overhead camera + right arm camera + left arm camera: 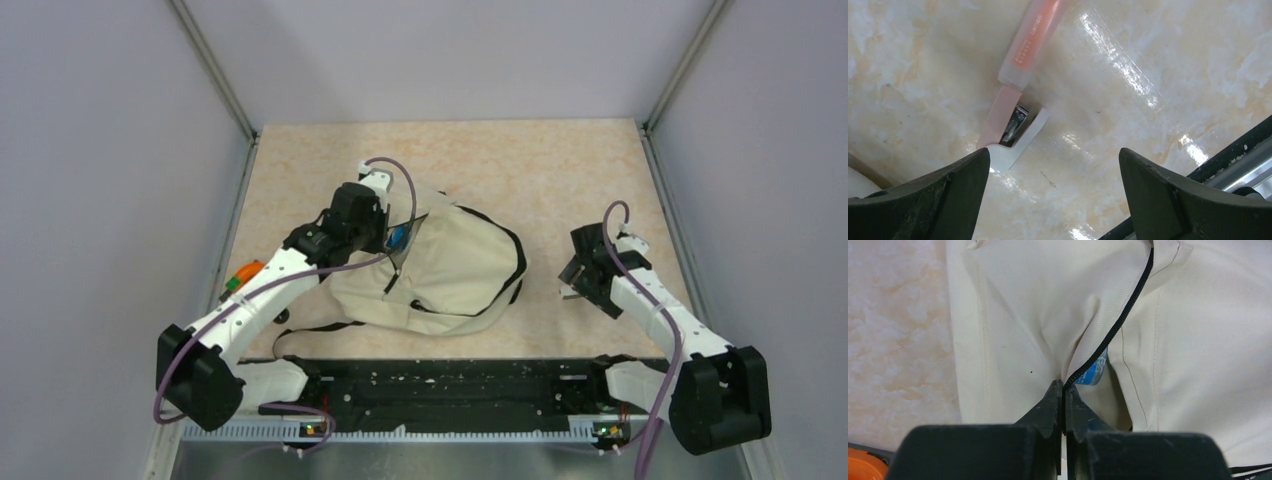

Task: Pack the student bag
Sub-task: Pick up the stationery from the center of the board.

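- Mid-table (560, 170): student bag (460, 265) lies slumped, opening toward L arm.
- L side: left gripper (1064, 390) jaws pinched tight on bag's zipper edge, apparently holding the opening up; blue item (1095, 371) visible inside.
- R side: right gripper (1053, 162) jaws wide, empty, above pink tube (1030, 40).
- Likely next pick: lower, clamp tube, carry to opening.

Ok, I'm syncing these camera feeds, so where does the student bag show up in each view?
Top external: the student bag lies mid-table, just left of centre.
Left wrist: it fills most of the frame, its edge pinched by the left gripper.
Right wrist: not clearly in it.
Shared landmark: the marbled beige tabletop, seen in all three.
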Controlling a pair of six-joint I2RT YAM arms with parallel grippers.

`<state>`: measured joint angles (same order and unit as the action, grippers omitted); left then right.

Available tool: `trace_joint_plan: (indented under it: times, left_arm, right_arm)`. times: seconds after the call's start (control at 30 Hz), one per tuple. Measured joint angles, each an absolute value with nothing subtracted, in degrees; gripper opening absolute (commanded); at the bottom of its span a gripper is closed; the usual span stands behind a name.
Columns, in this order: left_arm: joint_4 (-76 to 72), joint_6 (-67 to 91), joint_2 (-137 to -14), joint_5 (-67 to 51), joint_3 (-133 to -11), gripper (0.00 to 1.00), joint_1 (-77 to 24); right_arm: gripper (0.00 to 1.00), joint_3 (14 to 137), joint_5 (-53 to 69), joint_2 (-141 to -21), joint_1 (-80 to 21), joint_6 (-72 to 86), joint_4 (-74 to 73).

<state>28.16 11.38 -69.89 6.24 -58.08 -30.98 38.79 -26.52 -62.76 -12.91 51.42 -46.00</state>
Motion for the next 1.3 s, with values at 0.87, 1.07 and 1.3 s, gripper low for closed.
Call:
trace_joint_plan:
  times: [0.87,1.07,1.3]
  left_arm:
    - [28.2,11.4,-69.9,6.0,-58.1,0.0,-30.9]
    - [28.2,11.4,-69.9,6.0,-58.1,0.0,-30.9]
    - [28.2,11.4,-69.9,6.0,-58.1,0.0,-30.9]
  right_arm:
    - [0.73,32.4,-20.7,-65.6,-12.8,57.2,-32.8]
    - [0.59,31.8,-19.7,-68.2,-12.8,56.4,-29.7]
    - [0.45,32.9,-19.7,-71.4,-12.8,51.2,-26.5]
